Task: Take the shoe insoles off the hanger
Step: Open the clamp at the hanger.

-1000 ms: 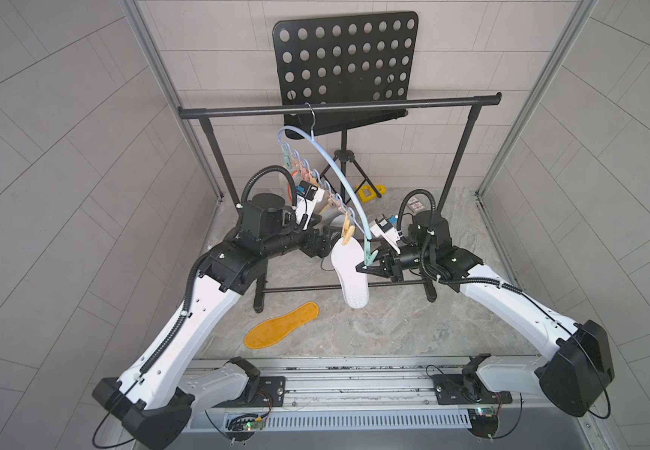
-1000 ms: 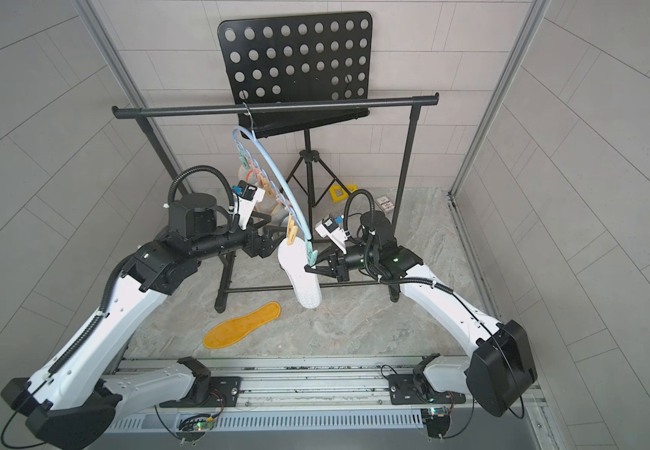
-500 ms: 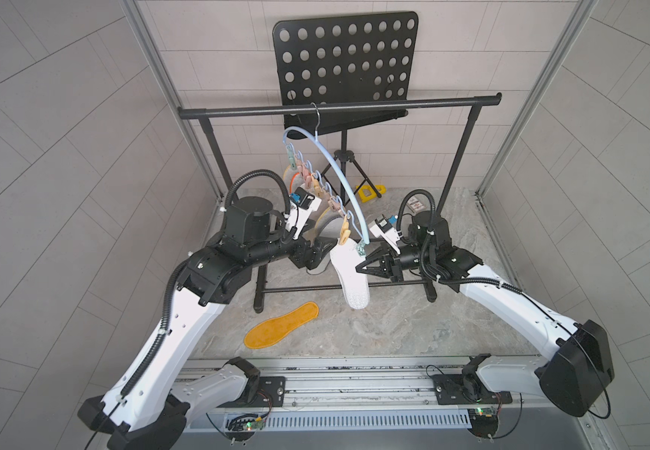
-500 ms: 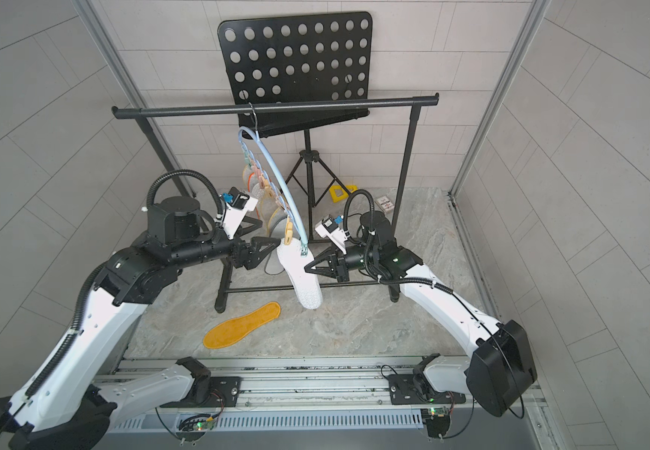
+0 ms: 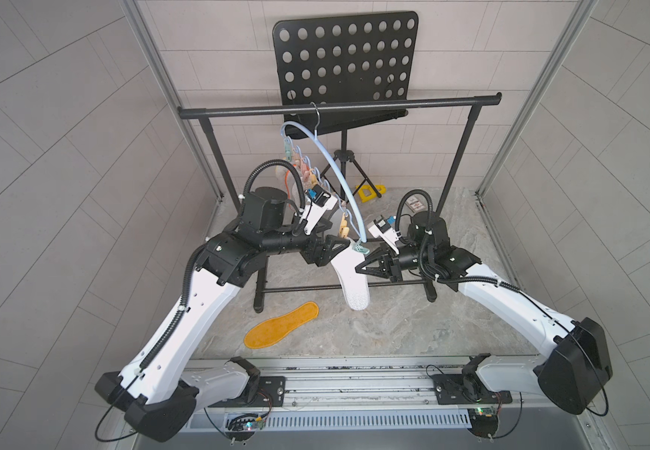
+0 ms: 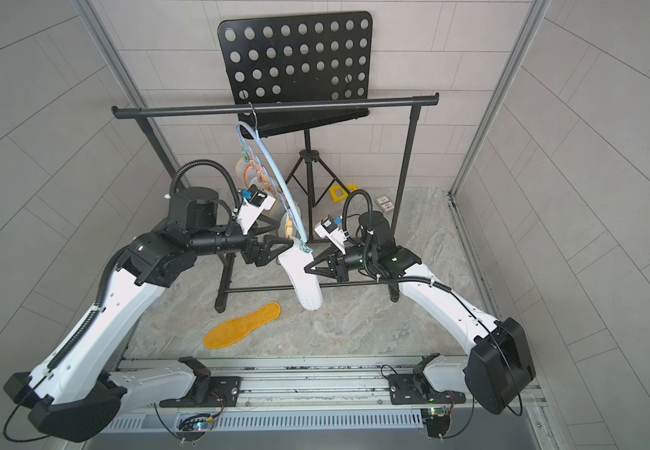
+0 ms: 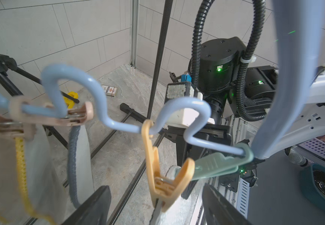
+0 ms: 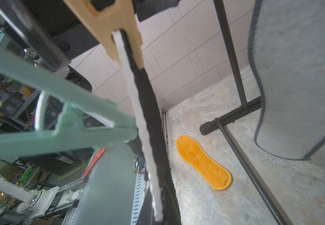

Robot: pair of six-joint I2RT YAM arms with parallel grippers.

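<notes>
L gripper [image 5: 337, 249] is swinging back, jaws wide round peach plastic clip [image 7: 163, 183]. R gripper [image 5: 357, 269] is pinching white fuzzy insole [image 5: 354, 288]; nxt: squeeze clip, pull free.

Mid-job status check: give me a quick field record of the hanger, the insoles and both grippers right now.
Hanger: hooked on the black rack, hanging tilted
White insole: at the hanger's near end, pinched by orange clip, mint clip just resting against it
Yellow insole: flat on the table, already off
Other insoles: more clipped farther back
Left gripper: open, fingers either side of orange clip
Right gripper: shut, tip at white insole's edge; grip unclear
</notes>
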